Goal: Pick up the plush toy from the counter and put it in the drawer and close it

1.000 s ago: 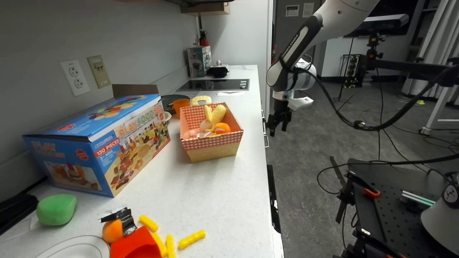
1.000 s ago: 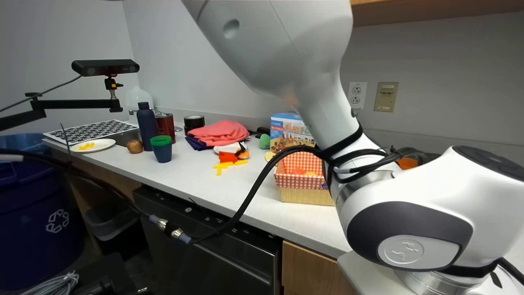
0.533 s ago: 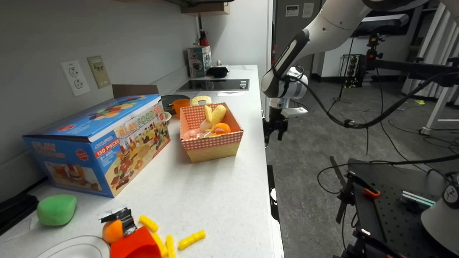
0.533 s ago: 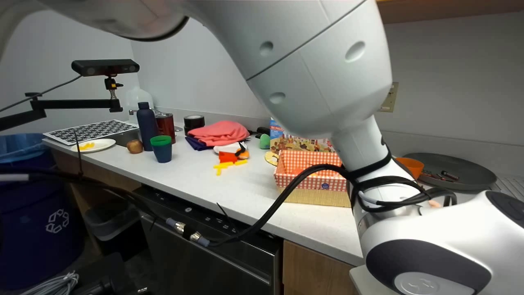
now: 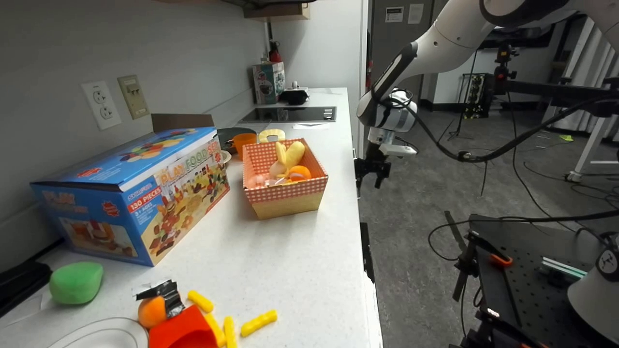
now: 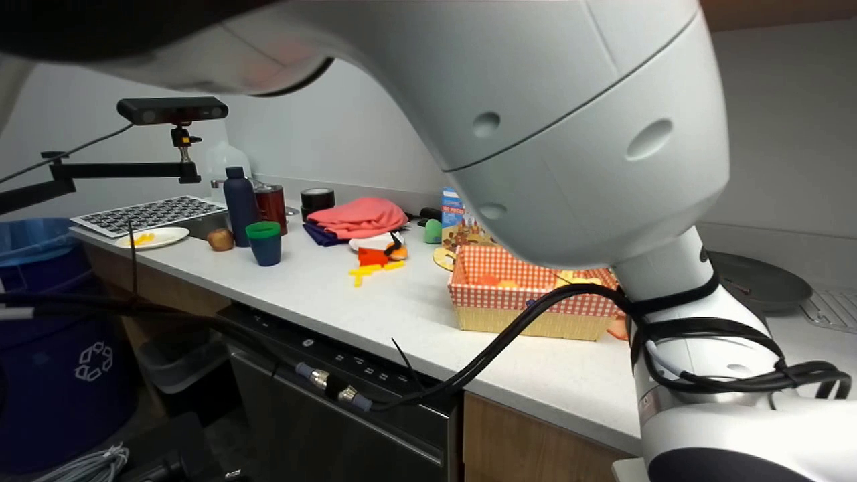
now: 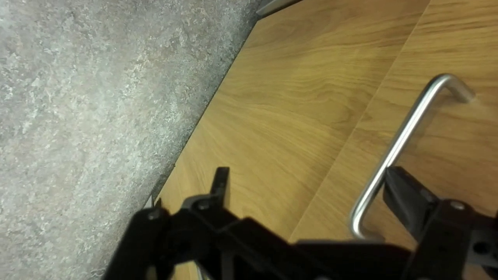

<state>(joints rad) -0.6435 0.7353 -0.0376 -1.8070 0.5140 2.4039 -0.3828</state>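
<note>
The white counter (image 5: 290, 261) shows in both exterior views (image 6: 408, 314). The drawer is shut; its wooden front (image 7: 459, 151) carries a metal bar handle (image 7: 400, 140) in the wrist view. My gripper (image 7: 307, 171) is open and empty at this front. One fingertip is right at the handle's bar; I cannot tell if it touches. The other finger is spread away, over the panel below the drawer. In an exterior view my gripper (image 5: 368, 186) hangs beside the counter's front edge. I cannot make out the plush toy for certain; several pale yellow items (image 5: 292, 154) lie in the basket.
A red-checked basket (image 5: 285, 193) stands on the counter near the front edge. A play food box (image 5: 179, 203), a green ball (image 5: 76, 282), yellow sticks (image 5: 258, 323) and a red holder (image 5: 184, 331) are on the counter. A dark dishwasher (image 6: 348, 415) sits under it.
My gripper has moved down and toward the counter's front, to the drawer handle's level, then shifted slightly. The arm has moved right in an exterior view. The counter items have not moved.
</note>
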